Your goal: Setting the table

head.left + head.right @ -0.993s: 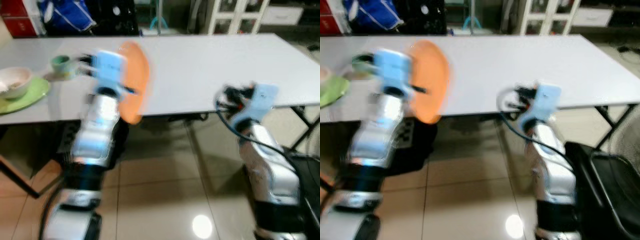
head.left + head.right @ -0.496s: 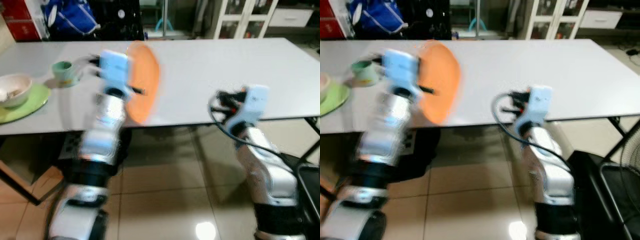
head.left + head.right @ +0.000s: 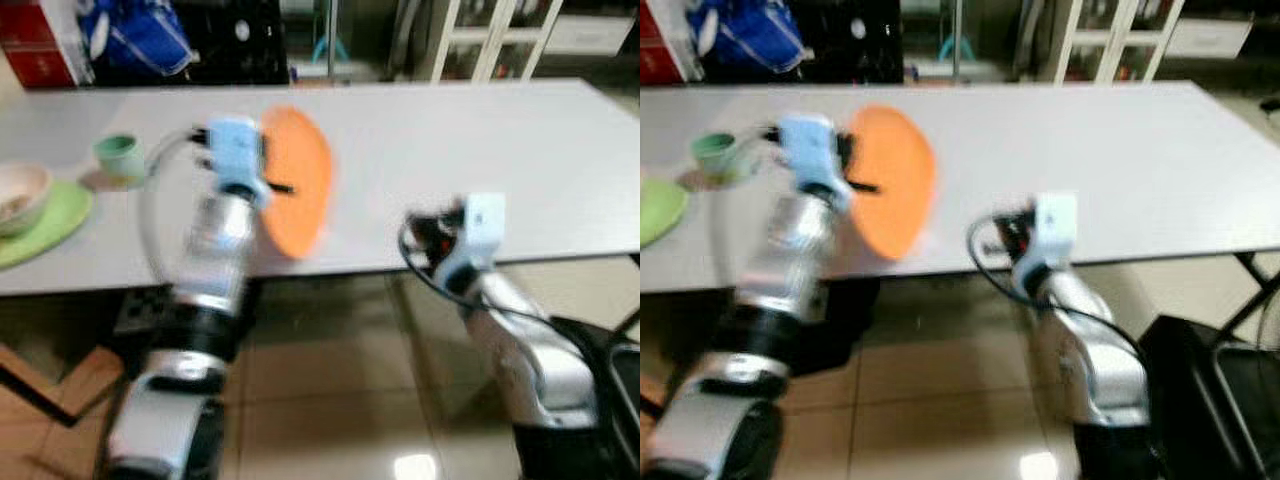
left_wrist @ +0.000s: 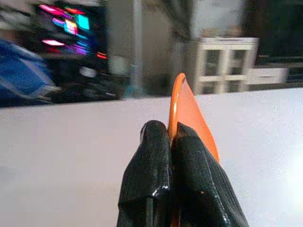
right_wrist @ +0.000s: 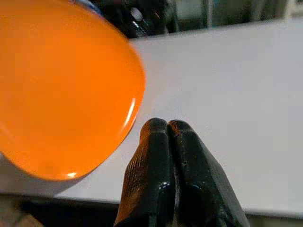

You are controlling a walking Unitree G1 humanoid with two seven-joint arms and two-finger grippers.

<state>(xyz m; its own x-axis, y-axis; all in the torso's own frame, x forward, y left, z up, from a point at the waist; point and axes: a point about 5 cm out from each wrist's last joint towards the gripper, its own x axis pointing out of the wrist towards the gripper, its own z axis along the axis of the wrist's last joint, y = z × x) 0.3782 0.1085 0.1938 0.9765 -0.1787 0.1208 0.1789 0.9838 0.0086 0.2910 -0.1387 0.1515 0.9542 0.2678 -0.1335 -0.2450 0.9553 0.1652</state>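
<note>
The left hand (image 4: 169,142) is clenched on the rim of the orange plate (image 3: 297,182), holding it on edge above the surface (image 3: 480,150), probably for carrying; the right hand (image 5: 166,130) is pressed closed, empty.
</note>
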